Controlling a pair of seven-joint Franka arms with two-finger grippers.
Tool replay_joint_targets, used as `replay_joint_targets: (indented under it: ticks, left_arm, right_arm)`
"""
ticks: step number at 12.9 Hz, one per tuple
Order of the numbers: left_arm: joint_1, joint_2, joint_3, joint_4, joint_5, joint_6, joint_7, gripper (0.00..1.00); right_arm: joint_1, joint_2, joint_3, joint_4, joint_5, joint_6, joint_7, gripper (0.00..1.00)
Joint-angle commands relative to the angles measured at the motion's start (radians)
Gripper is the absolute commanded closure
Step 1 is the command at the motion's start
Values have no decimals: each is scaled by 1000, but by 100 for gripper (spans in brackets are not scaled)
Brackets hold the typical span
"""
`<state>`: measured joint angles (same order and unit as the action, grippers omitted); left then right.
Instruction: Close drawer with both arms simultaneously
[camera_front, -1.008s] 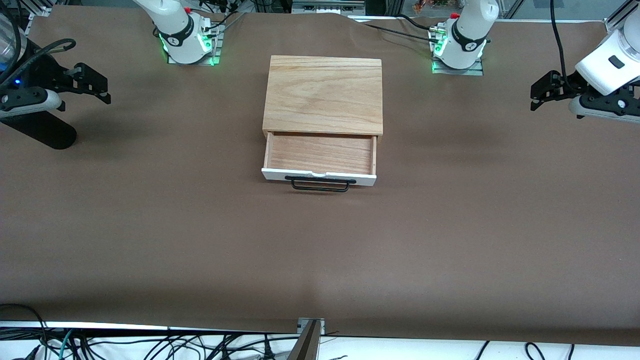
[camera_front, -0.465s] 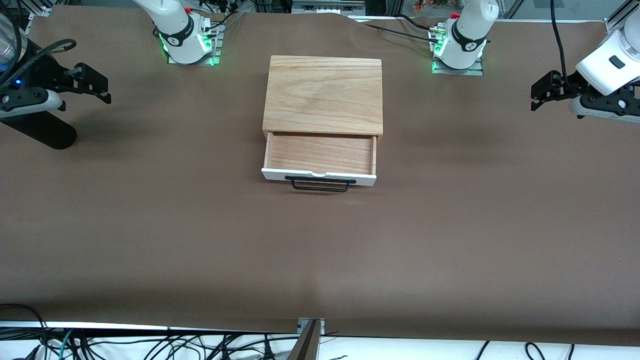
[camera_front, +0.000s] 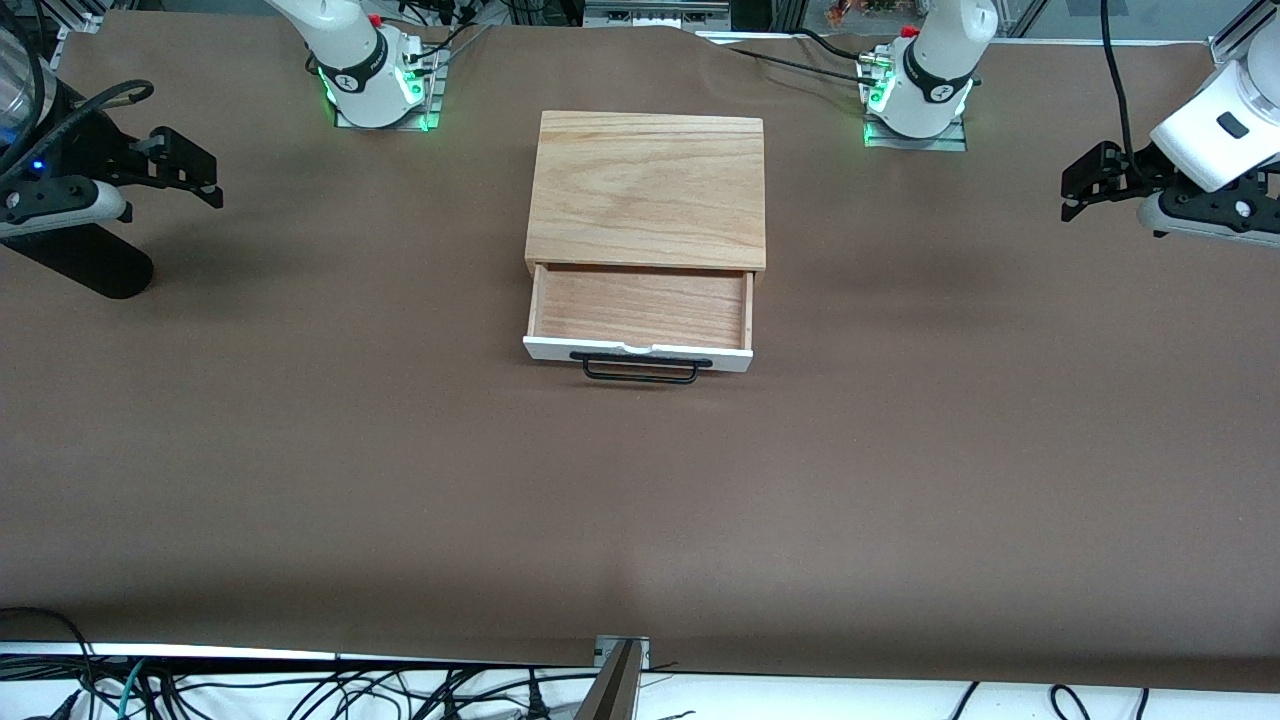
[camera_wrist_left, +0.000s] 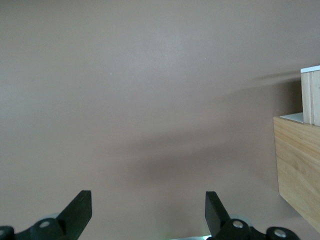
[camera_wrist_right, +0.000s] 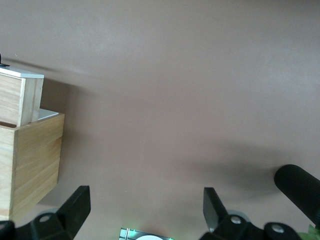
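Observation:
The wooden box (camera_front: 648, 190) stands mid-table near the arm bases. Its drawer (camera_front: 640, 305) is pulled out toward the front camera, showing a bare light-wood tray, a white front panel (camera_front: 540, 349) and a black bar handle (camera_front: 640, 371). My left gripper (camera_front: 1085, 186) is open and empty above the table at the left arm's end, far from the box; its wrist view shows the box (camera_wrist_left: 300, 170) and its own open gripper (camera_wrist_left: 148, 206). My right gripper (camera_front: 185, 168) is open and empty above the right arm's end; its wrist view shows the box (camera_wrist_right: 27, 160) and its own open gripper (camera_wrist_right: 146, 204).
Brown cloth (camera_front: 640, 500) covers the table. The arm bases (camera_front: 375, 80) (camera_front: 915, 100) glow green beside the box. A black cylinder (camera_front: 85, 262), also in the right wrist view (camera_wrist_right: 300, 187), hangs by the right gripper. Cables lie along the table's near edge.

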<state>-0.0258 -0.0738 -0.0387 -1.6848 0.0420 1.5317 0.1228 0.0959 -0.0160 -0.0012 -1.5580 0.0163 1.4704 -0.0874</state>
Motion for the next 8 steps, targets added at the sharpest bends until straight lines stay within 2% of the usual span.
replay_joint_targets:
  ticks: [1, 3, 6, 8]
  left_arm:
    - [6, 19, -6, 10, 10, -21, 21, 0]
    - [6, 20, -7, 10, 7, -21, 23, 0]
    - [3, 69, -7, 10, -149, -25, 23, 0]
    - [-14, 123, -15, 13, -194, -9, 17, 0]
  right_arm:
    - [-1, -1, 0, 6, 14, -10, 9, 0]
    - [-1, -1, 1, 6, 14, -10, 9, 0]
    - [1, 11, 6, 1, 33, -13, 11, 0]
    - [5, 51, 7, -20, 146, 1, 9, 0]
